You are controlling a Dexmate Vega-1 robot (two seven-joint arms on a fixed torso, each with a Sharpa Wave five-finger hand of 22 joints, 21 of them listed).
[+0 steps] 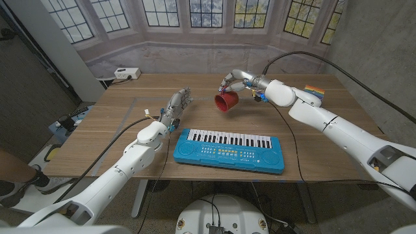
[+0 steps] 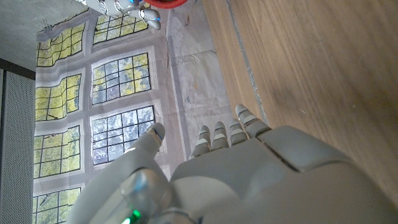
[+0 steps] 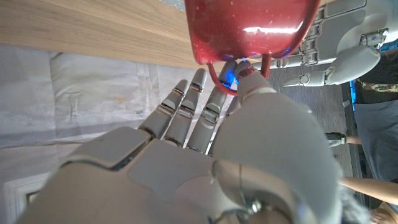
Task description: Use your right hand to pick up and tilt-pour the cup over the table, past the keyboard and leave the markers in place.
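Observation:
A red cup (image 1: 227,102) hangs tilted on its side above the table (image 1: 130,140), just beyond the blue toy keyboard (image 1: 227,148). My right hand (image 1: 239,82) holds it from above by the handle; in the right wrist view the cup (image 3: 249,28) sits past my right hand (image 3: 205,162), a finger hooked in the handle loop. A striped, many-coloured marker pack (image 1: 315,91) lies by the right arm. My left hand (image 1: 177,104) stands left of the keyboard, fingers straight and holding nothing. From the left wrist the left hand (image 2: 236,168) and the cup's edge (image 2: 168,3) show.
A white power box (image 1: 127,73) with a cable sits at the table's back left corner. A black cable (image 1: 292,140) runs across the table right of the keyboard. A person (image 3: 373,124) stands beside the table.

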